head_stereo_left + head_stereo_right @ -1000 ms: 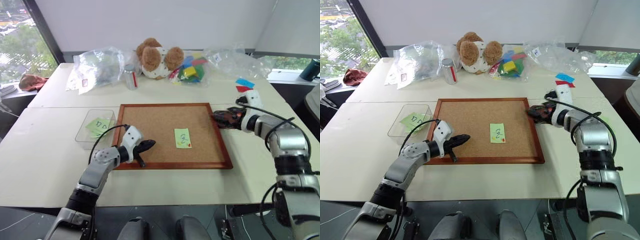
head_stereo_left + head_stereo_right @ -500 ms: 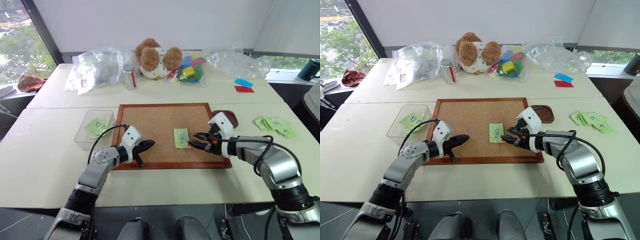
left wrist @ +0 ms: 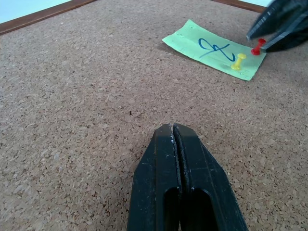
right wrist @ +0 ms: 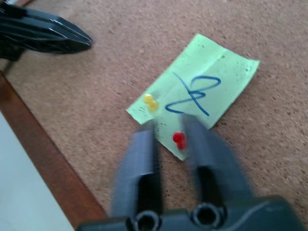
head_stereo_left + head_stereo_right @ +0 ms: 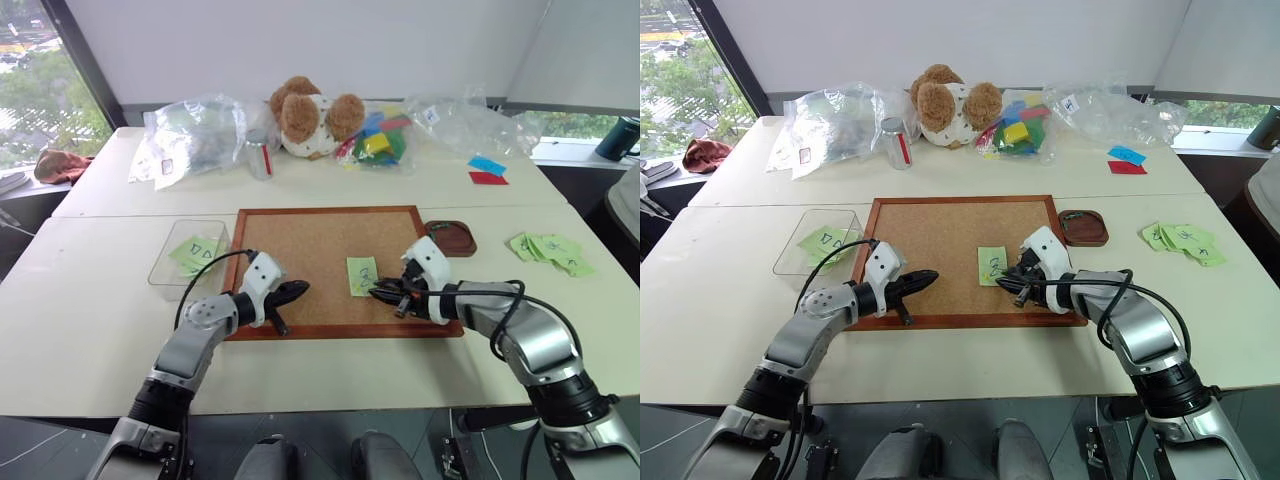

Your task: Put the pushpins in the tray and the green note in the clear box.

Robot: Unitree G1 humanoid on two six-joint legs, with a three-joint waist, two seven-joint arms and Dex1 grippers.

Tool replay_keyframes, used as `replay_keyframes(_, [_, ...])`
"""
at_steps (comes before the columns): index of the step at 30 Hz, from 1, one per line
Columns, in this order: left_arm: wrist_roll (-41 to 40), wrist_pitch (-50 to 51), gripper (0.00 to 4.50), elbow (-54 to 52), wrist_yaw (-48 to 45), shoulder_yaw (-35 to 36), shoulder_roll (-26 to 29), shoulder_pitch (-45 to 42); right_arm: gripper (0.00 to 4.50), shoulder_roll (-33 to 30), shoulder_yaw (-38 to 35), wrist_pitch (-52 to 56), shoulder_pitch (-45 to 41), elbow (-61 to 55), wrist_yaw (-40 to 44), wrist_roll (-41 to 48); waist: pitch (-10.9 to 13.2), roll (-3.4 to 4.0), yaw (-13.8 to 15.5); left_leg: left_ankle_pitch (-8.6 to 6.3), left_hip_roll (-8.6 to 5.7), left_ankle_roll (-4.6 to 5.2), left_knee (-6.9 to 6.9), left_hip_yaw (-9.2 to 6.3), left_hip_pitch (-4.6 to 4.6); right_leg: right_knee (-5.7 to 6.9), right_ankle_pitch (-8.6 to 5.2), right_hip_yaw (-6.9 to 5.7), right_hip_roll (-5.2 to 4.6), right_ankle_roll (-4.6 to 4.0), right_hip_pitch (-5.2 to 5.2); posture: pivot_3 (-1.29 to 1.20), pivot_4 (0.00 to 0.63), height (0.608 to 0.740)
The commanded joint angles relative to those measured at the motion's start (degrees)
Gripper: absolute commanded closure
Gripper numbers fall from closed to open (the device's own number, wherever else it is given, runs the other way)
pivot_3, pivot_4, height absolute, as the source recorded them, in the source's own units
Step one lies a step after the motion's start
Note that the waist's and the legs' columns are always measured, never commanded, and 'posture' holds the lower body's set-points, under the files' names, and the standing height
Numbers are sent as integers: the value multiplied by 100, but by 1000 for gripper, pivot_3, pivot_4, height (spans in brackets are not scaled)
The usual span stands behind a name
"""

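Pushpins: red pushpin (image 4: 179, 138) and yellow pushpin (image 4: 150, 102) hold the green note (image 3: 211, 49) to the cork board (image 5: 310, 240). Left gripper (image 3: 174, 132) pressed together, idle at the board's 7 o'clock. Right gripper (image 4: 169, 129) closing on the red pin at the note's 4 o'clock. Risk: an angled pull lets the pin slip or tears the note. Tray (image 5: 1083, 227) at 2 o'clock; clear box (image 5: 190, 256) at 9.

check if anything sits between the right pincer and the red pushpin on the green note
Nothing visible does. The right pincer is already at the red pushpin, one finger on each side of it, on the green note pinned to the cork board. A yellow pushpin stands off to one side.
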Motion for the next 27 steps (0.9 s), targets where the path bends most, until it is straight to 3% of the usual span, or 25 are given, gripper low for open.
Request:
replay_keyframes(1, [95,169,4500,69,16,-2,103,192,4456,-11,41,-81,-17,-44,43,-70,0,0,0,0,0,0,0,0,0,-1,0,0,0,0,0,0,150,740])
replay_keyframes(20, [127,131,4500,177,-29,-68,75,137,4456,-178,-622,566,-375,-761,104,594,0,0,12,-1,0,2,-4,-1,-1,-6,0,0,-1,0,1,0,150,740])
replay_keyframes(23, [136,118,4500,182,-22,-86,59,143,3667,-148,-527,497,-281,-678,47,487,0,0,14,-1,1,2,-6,-1,0,-11,0,-1,-1,0,3,0,150,740])
replay_keyframes(26, [131,128,4500,169,-19,-88,60,150,2166,-165,-352,356,-193,-585,18,312,0,0,11,-2,1,2,-6,-1,-1,-12,0,0,-2,0,5,0,150,740])
replay_keyframes(27, [130,132,4500,165,-19,-87,62,152,2166,-170,-321,326,-175,-573,30,290,0,0,11,-1,1,2,-6,-1,0,-12,0,-1,-2,0,5,0,150,740])
